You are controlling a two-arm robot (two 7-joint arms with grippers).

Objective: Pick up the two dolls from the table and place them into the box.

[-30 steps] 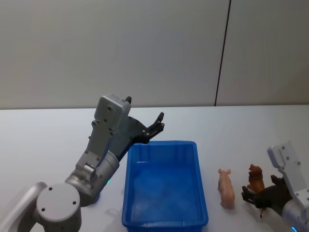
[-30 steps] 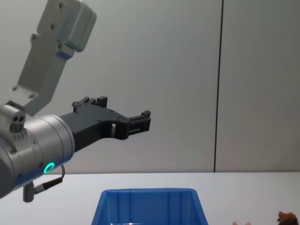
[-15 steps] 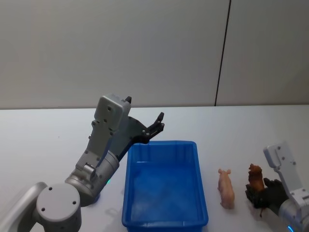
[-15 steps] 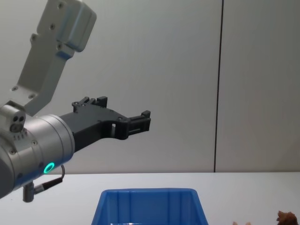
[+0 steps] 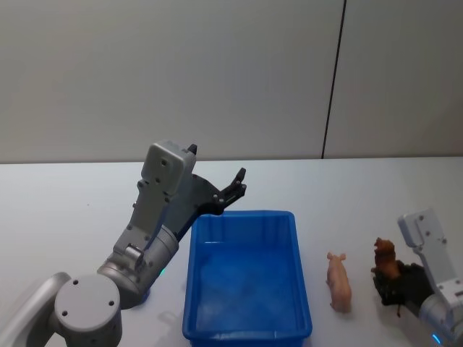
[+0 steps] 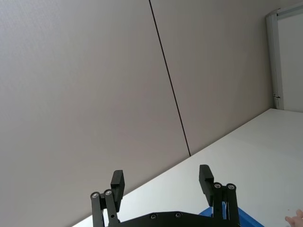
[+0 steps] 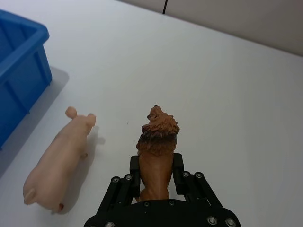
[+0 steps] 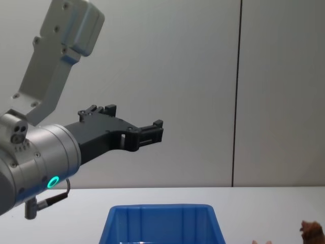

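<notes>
Right gripper point(image 7: 156, 164) is clamped on the upright lion toy point(image 7: 159, 130), right of the blue bin point(image 5: 246, 335). The pig point(image 5: 338, 283) lies between them, parallel to the bin. Left gripper point(image 6: 161, 176) hangs open over the bin's rim.

Brown lion doll point(image 7: 158, 137) upright in the right hand point(image 7: 156, 163)'s grip; pink pig doll point(image 5: 338, 283) rests on the bench point(image 5: 72, 210) beside the blue box point(image 5: 246, 215).

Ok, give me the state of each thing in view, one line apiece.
Lion: upright, clamped in the right gripper.
Pig: on the table, beside the bin, untouched.
Bin: open-topped, empty.
Left gripper: open, raised over the bin's far left corner.
Right gripper: shut on the lion.
</notes>
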